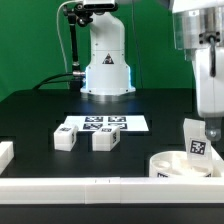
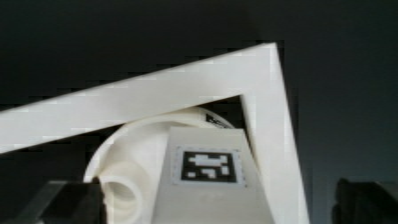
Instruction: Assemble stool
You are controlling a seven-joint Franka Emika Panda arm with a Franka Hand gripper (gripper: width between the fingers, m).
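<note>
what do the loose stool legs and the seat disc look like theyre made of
Two loose legs: likely matte white plastic, judging by the even colour and blocky edges; their tags look printed. Seat disc: same matte white look, no grain or shine.

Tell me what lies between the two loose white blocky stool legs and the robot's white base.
The thin flat white marker board lies there, close by the white blocky legs and short of the white robot base. The exterior view shows it.

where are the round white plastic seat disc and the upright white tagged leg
round white plastic seat disc (image 1: pixel 172 159), exterior view, on its rim
upright white tagged leg (image 1: pixel 195 141), exterior view, on its tagged face
</note>
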